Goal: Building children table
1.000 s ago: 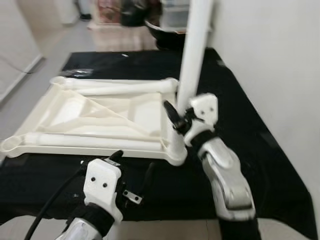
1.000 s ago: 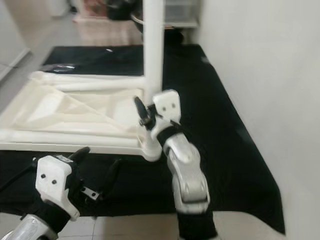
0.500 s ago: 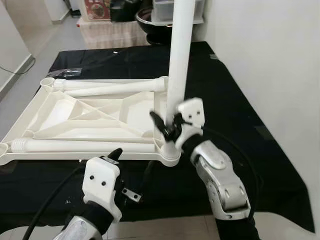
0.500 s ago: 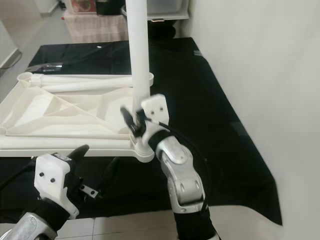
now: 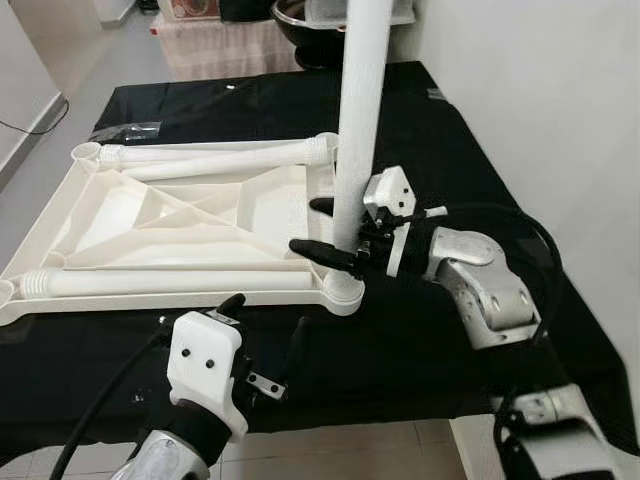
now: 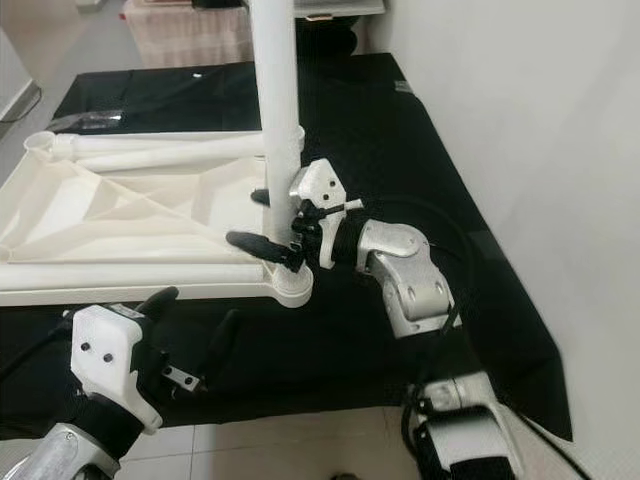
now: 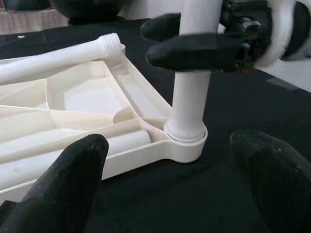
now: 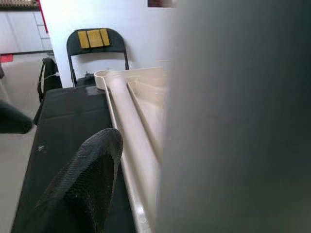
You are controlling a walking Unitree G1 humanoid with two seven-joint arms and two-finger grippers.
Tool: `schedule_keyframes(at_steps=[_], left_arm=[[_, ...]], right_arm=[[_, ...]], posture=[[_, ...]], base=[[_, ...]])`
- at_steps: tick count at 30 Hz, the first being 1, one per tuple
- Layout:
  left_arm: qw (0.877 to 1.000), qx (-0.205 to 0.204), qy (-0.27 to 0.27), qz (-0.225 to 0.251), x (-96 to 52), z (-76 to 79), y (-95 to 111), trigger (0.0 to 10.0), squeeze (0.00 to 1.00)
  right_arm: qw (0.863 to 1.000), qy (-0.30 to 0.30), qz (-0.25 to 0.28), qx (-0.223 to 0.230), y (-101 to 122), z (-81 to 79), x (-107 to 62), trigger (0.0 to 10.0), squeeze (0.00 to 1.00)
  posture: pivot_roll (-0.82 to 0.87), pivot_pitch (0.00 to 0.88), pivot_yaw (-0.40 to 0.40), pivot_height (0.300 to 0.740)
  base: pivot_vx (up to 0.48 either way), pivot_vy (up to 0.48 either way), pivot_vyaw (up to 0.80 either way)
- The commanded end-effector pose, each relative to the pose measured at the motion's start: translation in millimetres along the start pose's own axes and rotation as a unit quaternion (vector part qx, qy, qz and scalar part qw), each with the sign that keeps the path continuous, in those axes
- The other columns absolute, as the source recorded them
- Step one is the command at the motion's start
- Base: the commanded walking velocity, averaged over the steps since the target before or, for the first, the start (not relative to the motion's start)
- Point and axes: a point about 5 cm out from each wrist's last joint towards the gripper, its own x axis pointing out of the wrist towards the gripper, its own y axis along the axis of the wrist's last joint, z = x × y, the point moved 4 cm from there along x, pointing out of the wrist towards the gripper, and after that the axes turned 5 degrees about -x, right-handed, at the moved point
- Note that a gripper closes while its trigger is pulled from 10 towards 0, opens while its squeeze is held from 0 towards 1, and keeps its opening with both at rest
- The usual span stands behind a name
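Observation:
An upturned white plastic tabletop (image 5: 160, 215) lies on a black cloth (image 5: 440, 340). One white leg (image 5: 358, 120) stands upright in its near right corner socket (image 5: 343, 293). Three loose legs lie on it, two along the far edge (image 5: 215, 155) and one along the near edge (image 5: 170, 282). My right gripper (image 5: 322, 230) reaches in from the right, its fingers level and open around the upright leg (image 7: 192, 92) just above the socket. My left gripper (image 5: 265, 325) hovers open and empty at the table's front edge, facing that corner (image 7: 184, 145).
A white wall runs close along the right side. Beyond the far edge stand a dark bowl (image 5: 300, 12) and storage boxes. A clear plastic wrapper (image 5: 135, 128) lies on the cloth at far left. In the right wrist view a black folding chair (image 8: 97, 46) is seen.
My right arm has swung out to the right and its wrist has turned, so the fingers now lie level across the leg. The leg stays upright. The left gripper has not moved.

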Motion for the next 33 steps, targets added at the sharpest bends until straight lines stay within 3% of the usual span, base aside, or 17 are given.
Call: schedule_keyframes(at_steps=[1,10,11,15,17,23,25,26,27,28,29,30,32,33], left_arm=[[1.0,0.004,0.001,-0.004,-2.5,1.1,1,10.0,0.0],[1.0,0.004,0.002,-0.005,-3.7,1.2,1,10.0,0.0],[1.0,0.008,0.005,-0.007,-6.8,0.5,1,10.0,0.0],[1.0,0.008,0.006,-0.007,-7.2,0.8,2,10.0,0.0],[1.0,0.007,0.005,-0.006,-6.4,1.1,3,10.0,0.0],[1.0,0.005,0.005,-0.006,-5.8,1.0,2,10.0,0.0],[1.0,0.004,0.003,-0.007,-5.2,1.1,2,10.0,0.0],[1.0,0.004,0.001,-0.007,-4.8,1.3,1,10.0,0.0],[1.0,0.004,0.001,-0.007,-4.8,1.3,1,10.0,0.0],[1.0,0.004,0.0,-0.007,-4.5,0.1,1,10.0,0.0],[1.0,0.004,0.0,-0.007,-4.5,0.1,1,10.0,0.0],[1.0,0.005,-0.001,-0.006,-3.8,-0.9,1,10.0,0.0],[1.0,0.005,-0.001,-0.006,-3.8,-0.9,1,10.0,0.0],[1.0,0.006,-0.001,-0.007,-2.9,-2.4,0,10.0,0.0]], right_arm=[[1.0,0.026,0.007,0.001,-1,-7.4,8.3,10.0,0.0],[0.999,0.032,0.008,0.002,0,-3.9,9.9,10.0,0.0],[0.998,0.065,0.015,0.01,5,6.6,4.2,0.0,0.0],[0.997,0.071,0.016,0.013,5,9.4,-3.5,0.0,0.0],[0.998,0.055,0.016,0.013,-1,3.1,-15.1,0.0,0.0],[0.999,0.036,0.016,0.018,-6,-5.0,-26.3,0.0,0.0],[1.0,0.017,0.01,0.021,-13,-13.2,-32.8,0.0,0.0],[0.996,-0.078,-0.016,0.039,-25,-15.8,-32.7,0.0,0.0],[0.996,-0.078,-0.016,0.039,-25,-15.8,-32.7,0.0,0.0],[0.959,-0.271,-0.083,0.013,-42,-3.5,-41.9,0.0,0.0],[0.959,-0.271,-0.083,0.013,-42,-3.5,-41.9,0.0,0.0],[0.927,-0.358,-0.106,0.036,-50,-18.6,-44.2,0.0,0.0],[0.927,-0.358,-0.106,0.036,-50,-18.6,-44.2,0.0,0.0],[0.902,-0.414,-0.116,0.038,-50,-27.1,-45.7,0.0,0.0]], posture=[[0.13,0.198,-0.015,0.74],[0.14,0.202,-0.015,0.74],[0.16,0.219,-0.017,0.74],[0.16,0.216,-0.018,0.74],[0.14,0.21,-0.015,0.74],[0.13,0.204,-0.011,0.74],[0.12,0.197,-0.016,0.74],[0.12,0.19,-0.025,0.74],[0.12,0.19,-0.025,0.74],[0.11,0.187,-0.021,0.74],[0.11,0.187,-0.021,0.74],[0.11,0.182,-0.013,0.74],[0.11,0.182,-0.013,0.74],[0.09,0.173,0.0,0.74]], base=[[0.0,0.0,0.0],[0.0,0.0,0.0],[0.0,0.0,0.0],[0.0,0.0,0.0],[0.0,0.0,0.0],[0.0,0.0,0.0],[0.0,0.0,0.0],[0.0,0.0,0.0],[0.0,0.0,0.0],[0.0,0.0,0.0],[0.0,0.0,0.0],[0.0,0.0,0.0],[0.0,0.0,0.0],[0.0,0.0,0.0]])
